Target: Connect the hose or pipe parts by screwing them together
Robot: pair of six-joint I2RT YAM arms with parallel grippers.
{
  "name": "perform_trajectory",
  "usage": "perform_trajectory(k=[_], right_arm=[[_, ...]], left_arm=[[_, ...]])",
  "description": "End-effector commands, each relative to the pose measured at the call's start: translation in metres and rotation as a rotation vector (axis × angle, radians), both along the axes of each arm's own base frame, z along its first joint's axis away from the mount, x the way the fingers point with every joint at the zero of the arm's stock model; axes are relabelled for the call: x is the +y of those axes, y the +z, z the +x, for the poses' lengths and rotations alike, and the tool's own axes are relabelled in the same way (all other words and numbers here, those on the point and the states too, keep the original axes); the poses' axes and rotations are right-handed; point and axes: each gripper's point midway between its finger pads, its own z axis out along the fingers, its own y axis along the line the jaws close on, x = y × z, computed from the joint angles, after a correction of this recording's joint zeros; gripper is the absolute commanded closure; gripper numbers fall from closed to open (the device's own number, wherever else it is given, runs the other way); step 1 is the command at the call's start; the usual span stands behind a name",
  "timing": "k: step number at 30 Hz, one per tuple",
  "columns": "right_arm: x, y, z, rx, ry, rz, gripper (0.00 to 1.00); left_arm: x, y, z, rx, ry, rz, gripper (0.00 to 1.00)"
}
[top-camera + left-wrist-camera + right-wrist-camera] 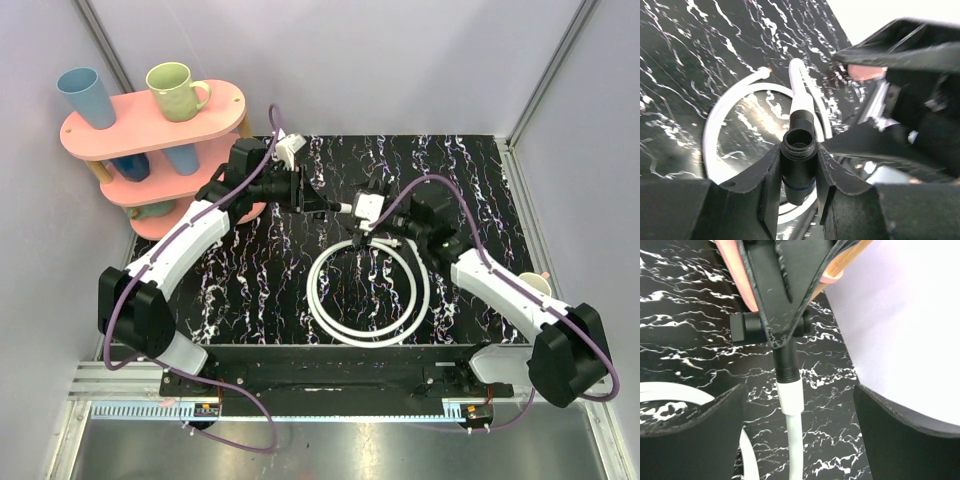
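My left gripper is shut on a black threaded pipe fitting, held above the table. A white hose lies coiled on the black marble table, and one end rises to the fitting. The hose's white collar meets the fitting's black threaded end in line with it. My right gripper stands open, its fingers wide on both sides of the hose without touching it. From above, the two grippers nearly meet at the table's middle.
A pink tiered shelf with a blue cup and a green mug stands at the back left. A pale mug sits by the right wall under my right arm. Grey walls close both sides.
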Motion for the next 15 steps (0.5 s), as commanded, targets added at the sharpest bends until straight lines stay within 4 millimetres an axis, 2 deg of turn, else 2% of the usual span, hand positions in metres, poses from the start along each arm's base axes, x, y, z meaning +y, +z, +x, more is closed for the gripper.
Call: perform_trajectory(k=[1,3,7,10,11,14,15], right_arm=[[-0.006,0.018,0.023,-0.259,-0.171,0.005,0.08],[-0.005,0.016,0.021,-0.286,-0.188,-0.006,0.09],[0.0,0.022,0.023,-0.326,-0.206,-0.013,0.12],[0.008,0.022,0.025,-0.34,-0.194,-0.027,0.2],[0.011,0.02,0.027,-0.342,-0.191,-0.033,0.27],[0.015,0.015,0.028,-0.344,-0.187,-0.04,0.36],[0.016,0.014,0.029,-0.343,-0.189,-0.04,0.42]], left_arm=[[-0.009,0.057,-0.009,0.221,0.099,-0.17,1.0],[-0.006,0.065,-0.008,0.262,0.14,-0.2,1.0],[-0.005,0.066,-0.009,0.338,0.161,-0.22,1.0],[-0.005,0.061,-0.012,0.391,0.167,-0.216,1.0],[-0.005,0.06,-0.013,0.404,0.171,-0.217,1.0],[-0.002,0.058,-0.013,0.425,0.19,-0.216,1.0],[-0.001,0.057,-0.013,0.43,0.195,-0.218,1.0]])
